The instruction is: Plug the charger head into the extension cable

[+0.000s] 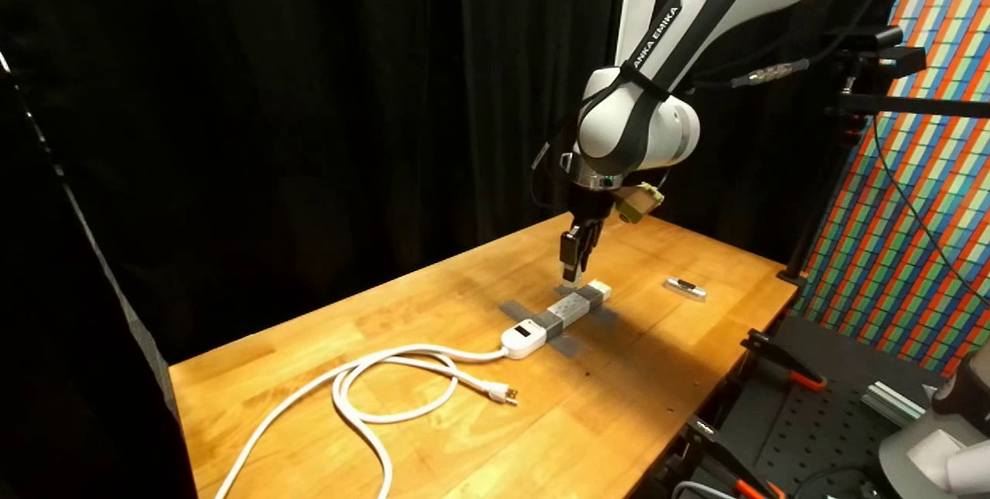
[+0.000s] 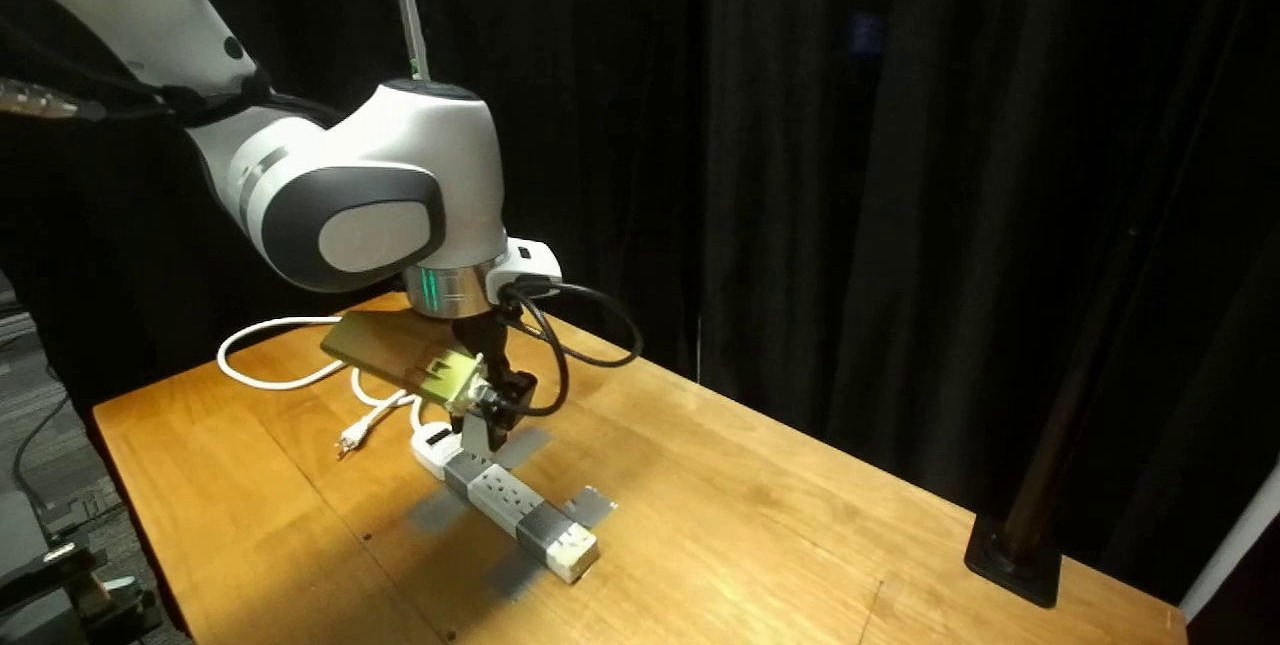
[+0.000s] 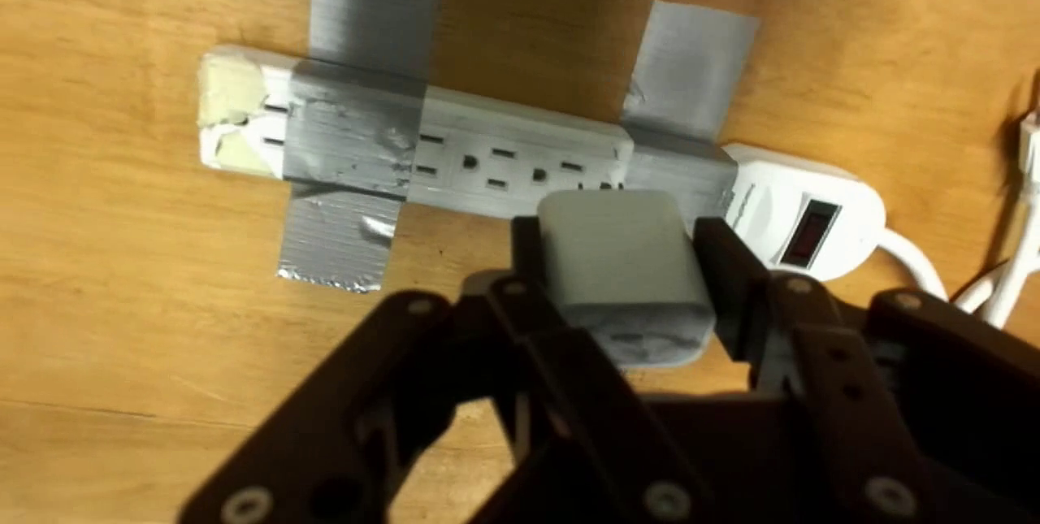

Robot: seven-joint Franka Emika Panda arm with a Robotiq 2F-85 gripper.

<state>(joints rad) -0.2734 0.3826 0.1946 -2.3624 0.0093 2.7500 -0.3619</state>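
The gripper (image 3: 621,252) pinches the charger head (image 3: 624,264) near the extension cable (image 3: 520,166), overlapping its edge in the wrist view; lowered off-line or slightly turned (the plug side cannot be made out), it could jam on solid plastic and slip askew.
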